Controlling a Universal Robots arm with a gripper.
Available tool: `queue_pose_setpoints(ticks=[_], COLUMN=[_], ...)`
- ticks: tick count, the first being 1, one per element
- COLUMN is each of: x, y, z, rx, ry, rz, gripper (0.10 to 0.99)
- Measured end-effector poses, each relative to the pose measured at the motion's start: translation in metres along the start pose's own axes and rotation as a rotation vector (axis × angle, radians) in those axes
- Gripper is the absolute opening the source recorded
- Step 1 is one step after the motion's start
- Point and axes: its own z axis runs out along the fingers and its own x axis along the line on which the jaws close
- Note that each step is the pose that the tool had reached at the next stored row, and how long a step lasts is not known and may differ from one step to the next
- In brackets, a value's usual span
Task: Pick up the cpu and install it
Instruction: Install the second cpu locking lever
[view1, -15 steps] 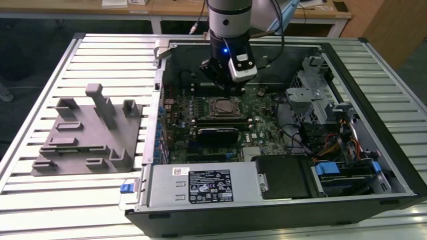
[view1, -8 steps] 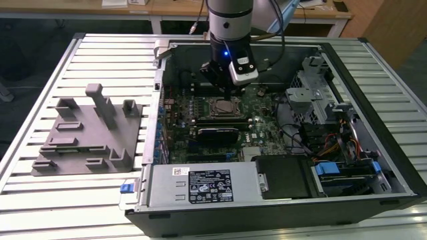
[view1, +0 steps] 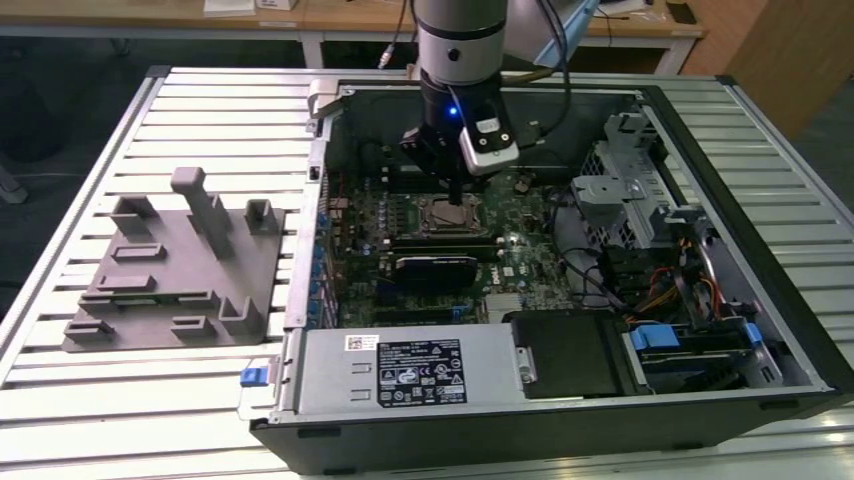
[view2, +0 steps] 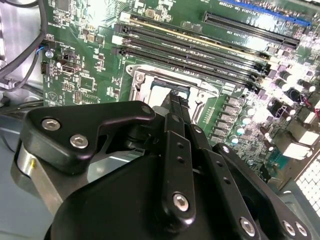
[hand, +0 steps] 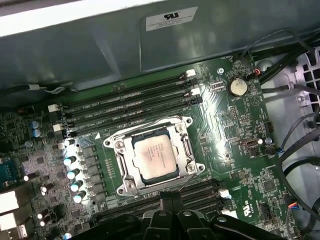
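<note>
One flat square silvery cpu (hand: 155, 157)

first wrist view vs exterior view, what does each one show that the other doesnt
First wrist view alone: the small square cpu with its pale silvery top lying flat inside the metal-framed socket, and a round silver coin battery on the board.

Exterior view alone: the grey moulded tray on the slatted metal table, beside the open black computer case, and the arm's gripper hanging over the socket area.

Both: the green motherboard and its long dark memory slots.
</note>
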Motion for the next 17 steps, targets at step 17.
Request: queue_pose_setpoints(ticks=[17], x=[-0.0022], y=[-0.0082], z=[0.0025], rx=[-0.004], ry=[0.0011], rz=[-0.057], gripper=[0.106])
